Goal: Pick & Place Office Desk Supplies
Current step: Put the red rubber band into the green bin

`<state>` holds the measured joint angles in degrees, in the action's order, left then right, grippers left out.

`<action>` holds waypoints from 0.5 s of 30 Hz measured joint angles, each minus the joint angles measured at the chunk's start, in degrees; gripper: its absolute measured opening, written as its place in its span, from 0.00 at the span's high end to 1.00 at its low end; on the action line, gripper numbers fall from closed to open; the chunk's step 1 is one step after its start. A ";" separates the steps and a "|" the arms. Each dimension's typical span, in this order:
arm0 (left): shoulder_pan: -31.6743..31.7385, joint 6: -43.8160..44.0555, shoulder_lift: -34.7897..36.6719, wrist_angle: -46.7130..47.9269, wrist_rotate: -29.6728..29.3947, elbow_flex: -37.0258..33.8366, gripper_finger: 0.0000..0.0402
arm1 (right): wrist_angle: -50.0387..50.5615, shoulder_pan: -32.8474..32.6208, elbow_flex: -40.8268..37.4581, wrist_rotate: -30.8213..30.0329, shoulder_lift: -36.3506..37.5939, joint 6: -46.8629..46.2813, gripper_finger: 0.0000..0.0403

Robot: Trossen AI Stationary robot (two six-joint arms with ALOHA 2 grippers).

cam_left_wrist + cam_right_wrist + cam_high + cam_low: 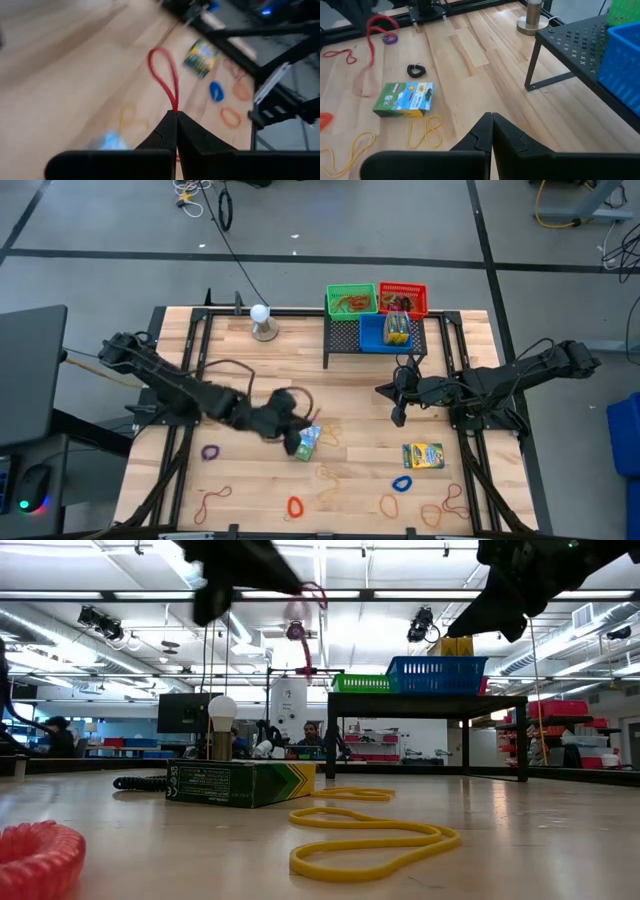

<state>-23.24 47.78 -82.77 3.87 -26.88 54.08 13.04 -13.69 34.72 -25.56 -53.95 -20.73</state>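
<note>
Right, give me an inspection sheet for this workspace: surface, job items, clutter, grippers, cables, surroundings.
Surface: wooden table, dark frame rails along both sides.
Job's things: green crayon box mid-table; yellow crayon box to its right; rubber bands and a blue loop, purple loop and black loop scattered about.
Clutter: white ball on a stand; black mesh rack carrying green bin, red bin and blue bin.
Grippers: left gripper shut on a red rubber band, raised off the table; right gripper shut, holding nothing.
Cables: black cable across the floor.
Surroundings: people seated far behind, low view.
</note>
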 joint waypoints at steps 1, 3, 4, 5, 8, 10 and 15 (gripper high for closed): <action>1.36 -2.71 -0.01 -3.08 1.59 -0.78 0.99 | 0.00 0.00 0.00 0.02 0.00 -0.41 0.97; 4.09 -6.96 0.00 -10.18 4.82 -3.03 0.99 | -0.02 0.00 0.00 0.00 0.00 -1.32 0.97; 5.36 -8.64 -0.03 -13.52 6.02 -4.43 0.99 | -0.02 0.00 0.00 0.01 0.00 -1.52 0.97; 6.49 -10.15 -0.22 -17.06 6.81 -5.91 0.99 | -0.01 0.00 0.00 0.02 0.00 -1.85 0.97; 9.62 -13.27 -0.41 -26.53 8.51 -10.13 0.99 | -0.06 0.00 0.00 0.38 0.00 -3.87 0.97; 11.47 -14.57 -0.79 -32.45 9.57 -12.50 0.99 | -0.21 0.00 0.00 1.40 0.00 -4.52 0.97; 15.07 -15.48 -1.74 -43.01 12.86 -17.59 0.99 | -2.87 0.00 0.00 4.79 -0.05 -6.35 0.97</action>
<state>-8.17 32.30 -84.51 -39.14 -14.02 36.48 10.17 -13.69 34.72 -20.77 -54.00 -27.08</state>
